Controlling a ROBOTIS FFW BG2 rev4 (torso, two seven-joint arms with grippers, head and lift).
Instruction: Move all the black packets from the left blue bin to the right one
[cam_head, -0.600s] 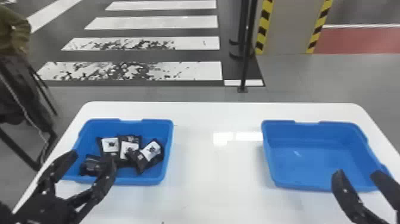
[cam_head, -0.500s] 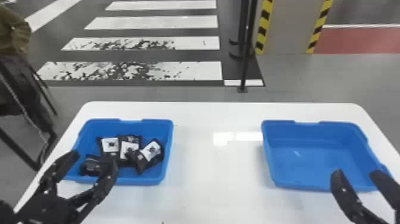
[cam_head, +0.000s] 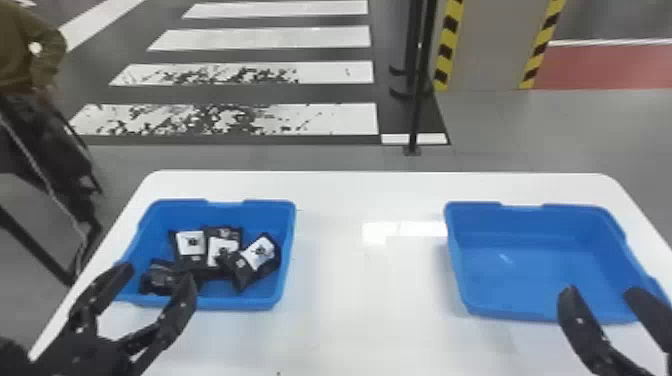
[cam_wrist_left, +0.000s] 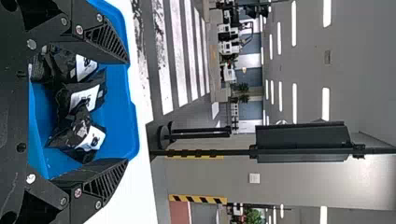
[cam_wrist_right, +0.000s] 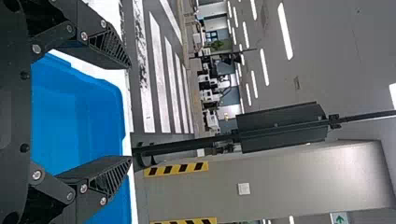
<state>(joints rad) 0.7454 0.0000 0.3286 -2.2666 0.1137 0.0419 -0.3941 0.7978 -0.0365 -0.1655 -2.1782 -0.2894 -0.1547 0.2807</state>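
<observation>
The white table has a broad bare strip between its two bins and a narrower one behind them, up to its rounded far corners. The blue plastic left bin sits close to the table's left edge; the blue plastic right bin is near the right edge, its smooth floor exposed. Four black packets, some with white labels, lie bunched in the left bin, three towards its middle and right side, one by the near-left corner.

The left gripper reaches in from the lower left, its fingers parted wide at the bin's near-left corner and pointing forward. The right gripper is likewise open, its fingertips over the right bin's near side, towards the right.
</observation>
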